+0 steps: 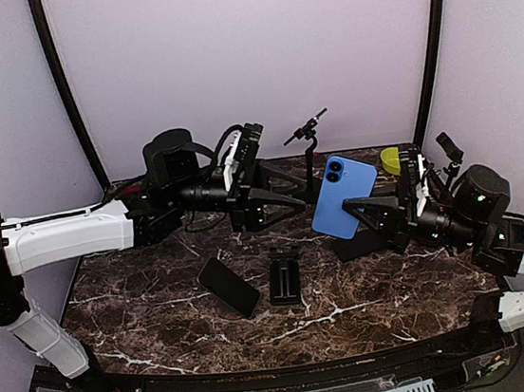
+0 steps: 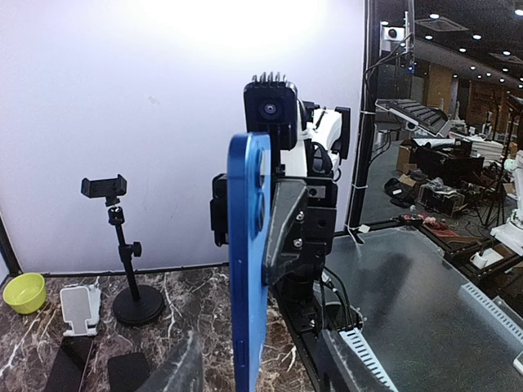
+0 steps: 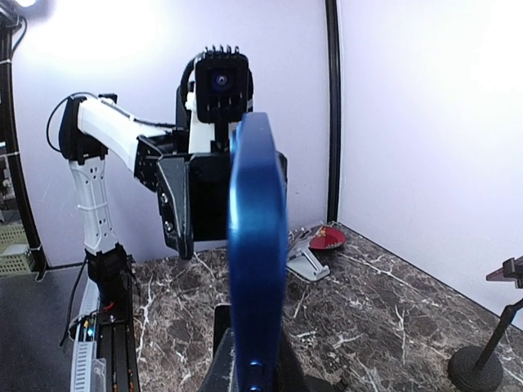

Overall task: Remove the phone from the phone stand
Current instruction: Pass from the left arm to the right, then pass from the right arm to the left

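The blue phone [image 1: 343,196] hangs upright in the air over the middle of the table. My right gripper [image 1: 351,206] is shut on its lower right part, and in the right wrist view the phone's edge [image 3: 257,245] rises from between the fingers. My left gripper [image 1: 302,197] stands open at the phone's left side. In the left wrist view the phone [image 2: 248,261] sits between the spread fingers [image 2: 176,367] with a gap on each side. The black phone stand [image 1: 309,147] stands behind at the back of the table, its clamp [image 2: 105,188] bare.
A black phone [image 1: 228,286] and a black holder [image 1: 284,277] lie on the marble table [image 1: 161,304] in front. A yellow bowl [image 1: 390,159] sits at the back right. A white stand [image 3: 309,263] and a red bowl [image 3: 327,238] sit at the back.
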Controlling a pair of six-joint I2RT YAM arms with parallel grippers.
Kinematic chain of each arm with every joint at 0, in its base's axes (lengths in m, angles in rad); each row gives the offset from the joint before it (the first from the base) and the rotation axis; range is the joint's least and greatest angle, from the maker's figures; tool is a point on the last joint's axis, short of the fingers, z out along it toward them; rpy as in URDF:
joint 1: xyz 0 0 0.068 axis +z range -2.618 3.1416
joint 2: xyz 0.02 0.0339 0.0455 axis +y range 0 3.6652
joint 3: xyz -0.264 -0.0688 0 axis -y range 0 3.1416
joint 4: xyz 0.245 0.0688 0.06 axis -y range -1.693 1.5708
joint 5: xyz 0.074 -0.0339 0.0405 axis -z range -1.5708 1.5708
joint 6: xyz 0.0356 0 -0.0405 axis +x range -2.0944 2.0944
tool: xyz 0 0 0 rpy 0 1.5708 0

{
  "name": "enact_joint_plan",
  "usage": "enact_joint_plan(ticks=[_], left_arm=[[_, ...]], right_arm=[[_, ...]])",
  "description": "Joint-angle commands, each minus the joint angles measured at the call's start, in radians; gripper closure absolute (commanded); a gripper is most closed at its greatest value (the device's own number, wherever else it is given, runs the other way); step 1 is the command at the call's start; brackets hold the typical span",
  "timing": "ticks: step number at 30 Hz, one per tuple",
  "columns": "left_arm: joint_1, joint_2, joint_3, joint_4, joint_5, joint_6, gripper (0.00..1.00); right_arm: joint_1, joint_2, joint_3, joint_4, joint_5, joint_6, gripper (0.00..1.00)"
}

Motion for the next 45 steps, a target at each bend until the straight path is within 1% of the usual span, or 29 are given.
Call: enact_joint_plan(ticks=[1,8,12,18,22,28,30,31,34,36,37,41,42,43,45], left_arm=[[-0.029,0.033,0.011,0.169,0.048,-0.123,0.52],[-0.044,0.097,0.042,0.265,0.048,-0.221,0.54],[-0.046,0.120,0.049,0.286,0.038,-0.255,0.58],[-0.049,0.153,0.069,0.339,0.041,-0.316,0.71],[-0.052,0.175,0.090,0.365,0.057,-0.350,0.77],[-0.053,0.178,0.095,0.368,0.060,-0.351,1.00],[-0.054,0.173,0.089,0.365,0.059,-0.344,1.00],[-0.054,0.167,0.075,0.369,0.054,-0.341,1.00],[-0.053,0.136,0.051,0.318,-0.011,-0.300,1.00],[-0.050,0.117,0.052,0.243,-0.060,-0.266,1.00],[-0.044,0.111,0.054,0.211,-0.079,-0.257,1.00],[-0.013,0.097,0.054,0.122,-0.132,-0.254,1.00],[-0.006,0.094,0.056,0.098,-0.135,-0.247,1.00],[-0.001,0.091,0.058,0.075,-0.177,-0.236,1.00],[0.004,0.089,0.064,0.004,-0.215,-0.200,1.00]], right_arm=[[-0.010,-0.008,-0.014,0.201,-0.016,0.064,1.00],[-0.017,-0.008,-0.022,0.233,-0.024,0.073,1.00],[-0.020,-0.011,-0.022,0.225,-0.021,0.071,1.00],[-0.023,-0.003,-0.034,0.241,-0.020,0.077,1.00],[-0.025,0.002,-0.036,0.248,-0.023,0.082,1.00],[-0.034,-0.009,-0.047,0.249,-0.012,0.092,1.00],[-0.040,-0.014,-0.049,0.243,0.000,0.101,1.00],[-0.042,-0.017,-0.047,0.234,0.016,0.108,0.94],[-0.052,-0.032,-0.026,0.166,0.041,0.114,0.62],[-0.055,-0.048,-0.017,0.117,0.060,0.116,0.44],[-0.056,-0.057,-0.012,0.092,0.070,0.114,0.37],[-0.059,-0.100,0.016,-0.010,0.120,0.099,0.22],[-0.060,-0.111,0.027,-0.037,0.131,0.095,0.16],[-0.060,-0.121,0.036,-0.062,0.145,0.094,0.11],[-0.060,-0.140,0.064,-0.111,0.192,0.090,0.05]])
